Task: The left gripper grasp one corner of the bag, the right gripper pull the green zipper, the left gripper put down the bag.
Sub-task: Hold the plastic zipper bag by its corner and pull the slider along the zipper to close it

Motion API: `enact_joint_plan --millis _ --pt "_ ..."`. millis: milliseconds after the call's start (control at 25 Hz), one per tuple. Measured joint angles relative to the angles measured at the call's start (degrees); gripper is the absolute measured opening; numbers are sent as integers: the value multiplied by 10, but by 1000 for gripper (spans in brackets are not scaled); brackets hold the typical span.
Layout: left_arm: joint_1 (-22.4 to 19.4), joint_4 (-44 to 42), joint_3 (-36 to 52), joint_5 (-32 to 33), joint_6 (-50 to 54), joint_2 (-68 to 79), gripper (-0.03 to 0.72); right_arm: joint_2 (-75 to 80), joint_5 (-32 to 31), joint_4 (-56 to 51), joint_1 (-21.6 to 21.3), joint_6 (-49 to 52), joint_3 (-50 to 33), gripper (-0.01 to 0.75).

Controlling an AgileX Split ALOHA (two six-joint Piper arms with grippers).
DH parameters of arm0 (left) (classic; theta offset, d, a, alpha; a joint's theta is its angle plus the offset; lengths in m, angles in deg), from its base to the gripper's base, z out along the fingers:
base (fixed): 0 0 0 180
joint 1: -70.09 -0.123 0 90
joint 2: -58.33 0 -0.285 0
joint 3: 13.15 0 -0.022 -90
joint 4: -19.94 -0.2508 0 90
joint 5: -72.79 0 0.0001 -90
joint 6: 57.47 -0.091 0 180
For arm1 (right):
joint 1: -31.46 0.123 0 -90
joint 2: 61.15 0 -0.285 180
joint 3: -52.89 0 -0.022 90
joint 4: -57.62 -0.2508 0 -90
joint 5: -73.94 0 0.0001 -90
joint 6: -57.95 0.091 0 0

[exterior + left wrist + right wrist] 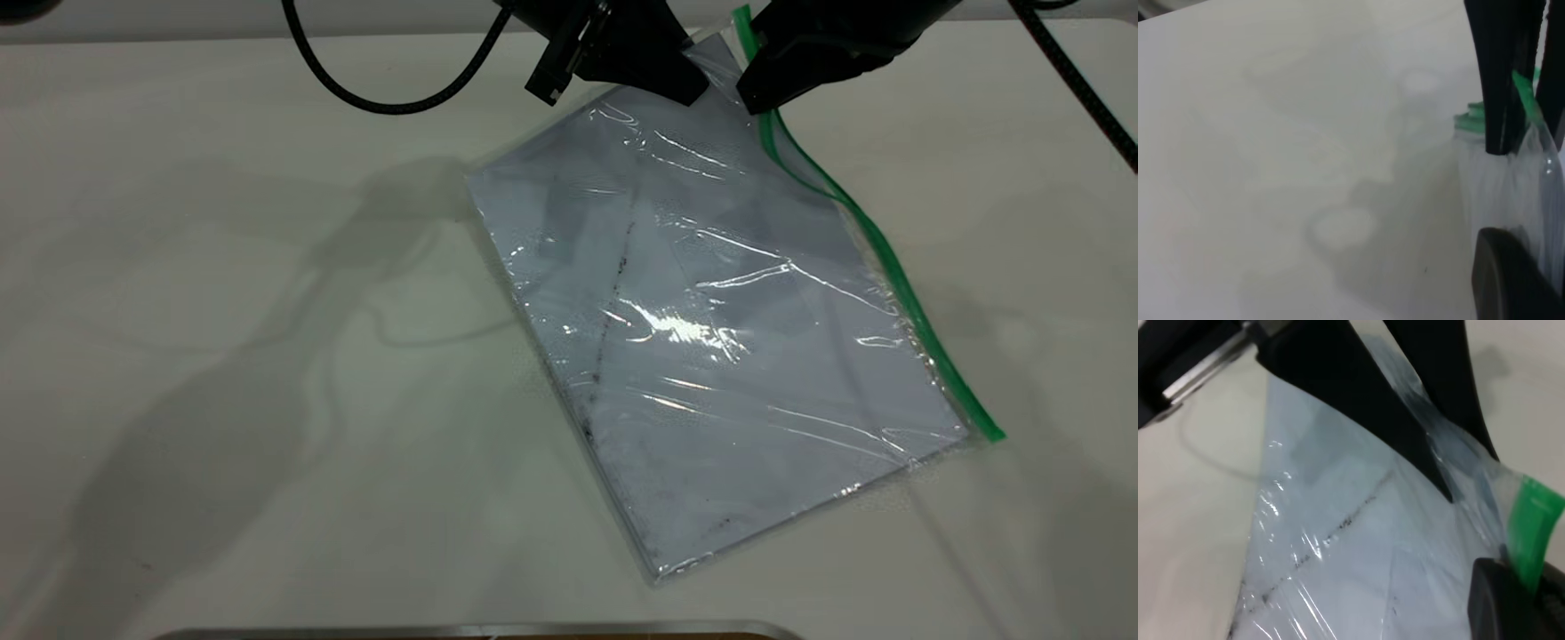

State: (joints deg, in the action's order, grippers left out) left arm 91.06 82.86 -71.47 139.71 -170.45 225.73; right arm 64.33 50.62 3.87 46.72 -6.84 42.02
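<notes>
Crinkled glossy bag (711,338) lies tilted; left gripper (689,84) pinches its corner (716,53); right gripper (756,98) clamps green zipper (889,267).

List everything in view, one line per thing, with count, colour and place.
bag: one, clear plastic with a white sheet inside, lying slanted on the table, far corner lifted.
green zipper: one, bright green, along the bag's long edge on the right arm's side.
dark smudge line: one, blackish, running diagonally across the sheet.
table: one, off-white, under everything.
cables: two, black, trailing from the arms at the far edge.
left gripper: one, black, shut on the bag's far corner beside the zipper's end.
right gripper: one, black, at the zipper close by the left gripper; the green strip sits between its fingers.
</notes>
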Motion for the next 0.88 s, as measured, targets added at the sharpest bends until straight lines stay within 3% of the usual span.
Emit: enact_joint_plan --millis 880 --pt "-8 -9 -53 1 58 6 53 21 14 -9 -6 5 12 35"
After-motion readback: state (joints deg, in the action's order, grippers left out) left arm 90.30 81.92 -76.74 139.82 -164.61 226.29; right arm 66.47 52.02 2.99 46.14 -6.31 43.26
